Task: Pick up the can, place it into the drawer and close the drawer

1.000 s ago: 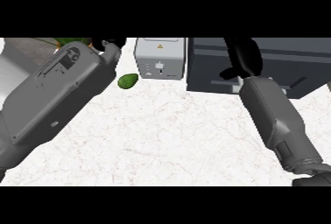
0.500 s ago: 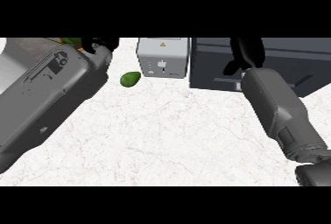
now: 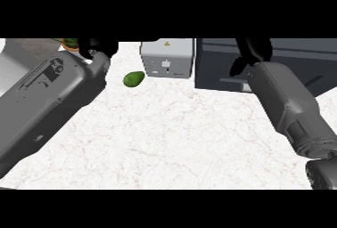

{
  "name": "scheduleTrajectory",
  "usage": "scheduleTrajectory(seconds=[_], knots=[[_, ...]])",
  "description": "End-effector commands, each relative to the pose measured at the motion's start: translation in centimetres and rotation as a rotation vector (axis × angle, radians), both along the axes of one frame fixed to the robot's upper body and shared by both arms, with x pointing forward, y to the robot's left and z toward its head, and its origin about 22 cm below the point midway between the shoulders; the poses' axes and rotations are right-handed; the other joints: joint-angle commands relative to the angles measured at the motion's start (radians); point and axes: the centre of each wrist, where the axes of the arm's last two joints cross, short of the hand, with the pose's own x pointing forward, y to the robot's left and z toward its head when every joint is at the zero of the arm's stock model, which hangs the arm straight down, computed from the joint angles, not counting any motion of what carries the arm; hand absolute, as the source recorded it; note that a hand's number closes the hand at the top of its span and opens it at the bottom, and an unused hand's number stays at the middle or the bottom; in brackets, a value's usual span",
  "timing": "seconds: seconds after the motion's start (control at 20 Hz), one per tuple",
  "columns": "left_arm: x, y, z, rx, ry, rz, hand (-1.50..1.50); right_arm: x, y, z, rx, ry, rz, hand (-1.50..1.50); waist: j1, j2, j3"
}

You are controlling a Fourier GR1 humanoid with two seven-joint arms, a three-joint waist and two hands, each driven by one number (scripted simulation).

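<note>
Both forearms have shifted slightly since the earlier frame, and I can't tell either grip: left hand (image 3: pixel 97 46) at 11 o'clock sits cut off at the top edge, with something orange-green (image 3: pixel 70 43) beside it. Green fruit (image 3: pixel 133 79) lies at 12, light grey box (image 3: pixel 168 58) just right. Right hand (image 3: pixel 253 52) at 1 o'clock hangs over the dark drawer unit (image 3: pixel 217 67); I see no can.

White marble-patterned counter top (image 3: pixel 171 142) with faint reddish-grey veining. Small green oval fruit (image 3: pixel 133 79) near its far edge. Light grey metal box (image 3: pixel 168 58) with yellow warning label. Dark grey cabinet block (image 3: pixel 217 67). Grey forearms, black hands.
</note>
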Motion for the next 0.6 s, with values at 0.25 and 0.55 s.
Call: scheduleTrajectory(seconds=[0.25, 0.55], knots=[[-0.3, 0.4, -0.2, -0.005, 0.003, 0.006, -1.50, 1.1, 2.6, 3.3, 0.573, 0.023, 0.104, -1.50, 0.012, -0.008, -0.004], [-1.3, -0.1, -0.5, -0.005, 0.009, -0.012, -1.50, 1.2, 0.9, 3.6, 0.690, 0.012, 0.135, -1.50, 0.011, -0.010, -0.007]])
